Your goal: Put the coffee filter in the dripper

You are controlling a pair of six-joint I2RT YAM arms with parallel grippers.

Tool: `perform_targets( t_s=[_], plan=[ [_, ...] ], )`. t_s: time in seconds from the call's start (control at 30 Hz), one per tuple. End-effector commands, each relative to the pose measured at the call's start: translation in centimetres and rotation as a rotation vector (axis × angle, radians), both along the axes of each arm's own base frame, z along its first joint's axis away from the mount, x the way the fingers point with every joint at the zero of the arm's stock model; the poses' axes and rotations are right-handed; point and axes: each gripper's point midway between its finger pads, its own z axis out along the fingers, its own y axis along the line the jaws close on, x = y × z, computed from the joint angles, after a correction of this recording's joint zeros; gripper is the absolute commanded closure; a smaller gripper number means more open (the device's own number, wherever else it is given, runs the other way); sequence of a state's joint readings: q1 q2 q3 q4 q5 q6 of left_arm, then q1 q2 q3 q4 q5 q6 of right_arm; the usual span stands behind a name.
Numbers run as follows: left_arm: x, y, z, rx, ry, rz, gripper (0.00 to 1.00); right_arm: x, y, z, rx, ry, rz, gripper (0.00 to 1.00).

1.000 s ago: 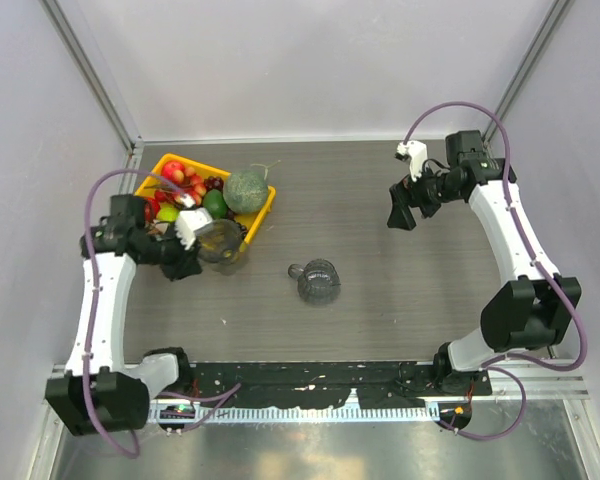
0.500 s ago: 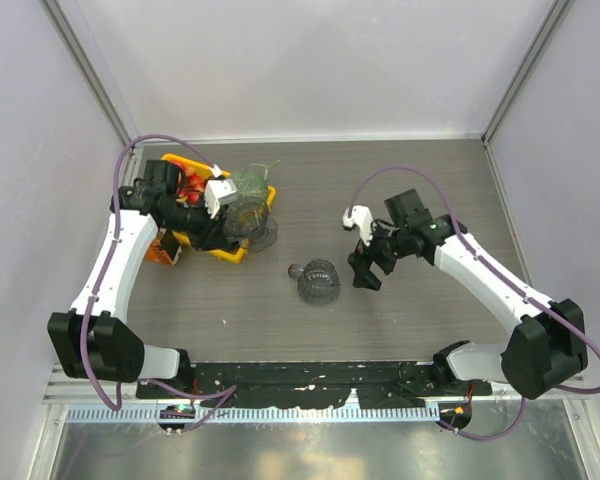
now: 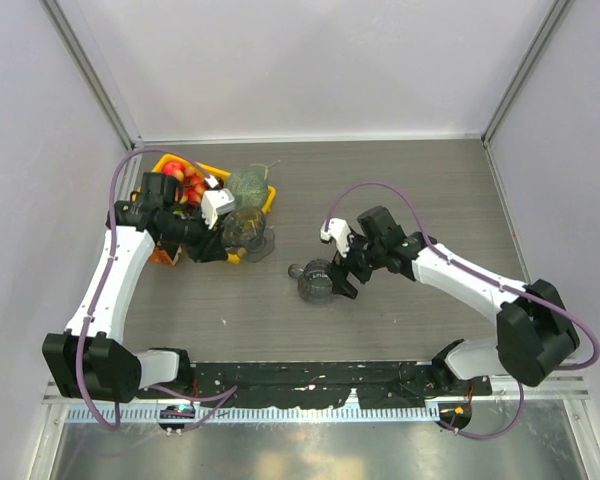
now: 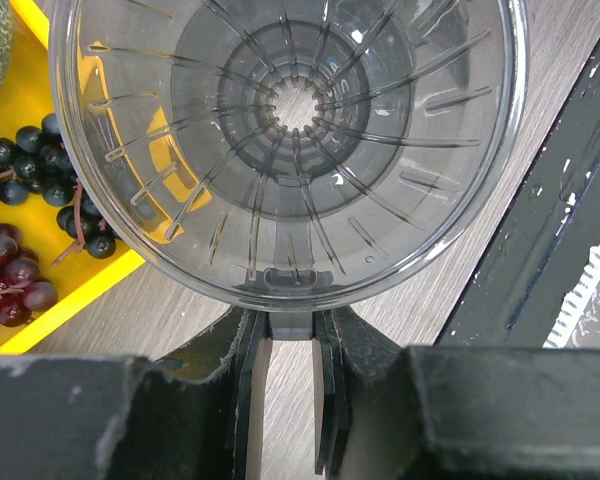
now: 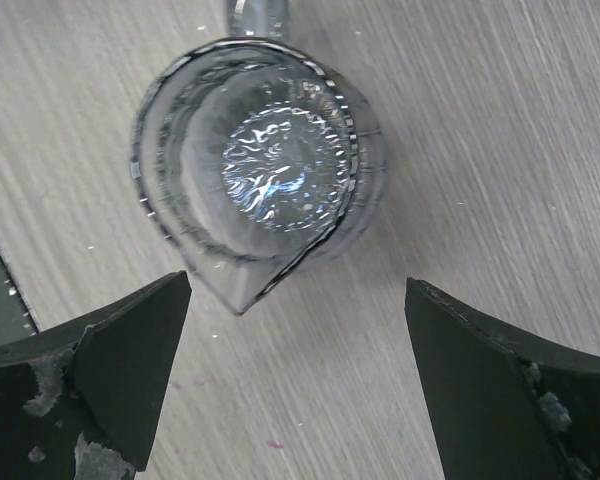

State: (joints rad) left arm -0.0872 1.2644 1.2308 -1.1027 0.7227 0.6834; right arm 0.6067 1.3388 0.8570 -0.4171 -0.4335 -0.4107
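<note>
The dripper (image 4: 290, 140), a clear ribbed cone with a hole at its centre, is held off the table by its handle tab, with my left gripper (image 4: 292, 330) shut on that tab. From above, the dripper (image 3: 248, 235) hangs at the yellow tray's near corner, with the left gripper (image 3: 220, 245) just left of it. My right gripper (image 5: 298, 300) stands wide open over a clear glass server (image 5: 260, 170) with a pour spout, its fingers level with the spout tip and touching nothing. In the top view the right gripper (image 3: 342, 275) is at the server's (image 3: 318, 281) right side. The coffee filter is out of view.
A yellow tray (image 3: 269, 200) of fruit with a green melon (image 3: 246, 185) sits at the back left; its grapes (image 4: 20, 270) lie beside the dripper's left side. An orange-brown carton (image 3: 160, 252) peeks out beneath the left arm. A black rail (image 3: 310, 375) runs along the near edge.
The right arm swung in from the back right and came down over the glass server, still open. The left arm shifted the held dripper right along the tray's near corner.
</note>
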Motion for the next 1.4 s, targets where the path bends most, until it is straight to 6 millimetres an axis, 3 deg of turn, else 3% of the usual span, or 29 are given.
perform_targets(
  t_s=[0.0,0.23,0.37,0.63,0.8,0.93,1.13,1.37],
  plan=[
    [0.2,-0.3,0.8,-0.019,-0.052,-0.005,1.0,3.5,0.9,1.3,0.003,-0.096,-0.054,0.05],
    [0.9,-0.8,1.0,-0.025,-0.049,-0.029,1.0,5.9,-0.6,1.2,-0.034,-0.122,-0.124,0.05],
    [0.8,-1.9,0.7,-0.008,-0.063,-0.106,1.0,5.7,-1.3,2.8,-0.009,-0.118,-0.12,0.05],
    [0.7,-7.5,1.0,0.009,-0.104,-0.294,1.0,2.4,-4.6,5.4,0.034,-0.05,-0.075,0.05],
    [1.2,-11.1,0.3,0.028,-0.106,-0.343,1.0,4.0,-7.6,6.5,0.075,-0.002,-0.202,0.05],
    [0.9,-12.9,-0.9,0.061,-0.107,-0.402,1.0,4.8,-8.5,7.1,0.105,0.017,-0.249,0.04],
    [1.9,-13.3,-2.8,0.163,-0.131,-0.46,1.0,4.5,-8.7,7.5,0.122,0.008,-0.249,0.05],
    [2.4,-14.3,-2.9,0.174,-0.156,-0.508,1.0,4.2,-8.9,7.4,0.115,-0.001,-0.251,0.04]
  ],
)
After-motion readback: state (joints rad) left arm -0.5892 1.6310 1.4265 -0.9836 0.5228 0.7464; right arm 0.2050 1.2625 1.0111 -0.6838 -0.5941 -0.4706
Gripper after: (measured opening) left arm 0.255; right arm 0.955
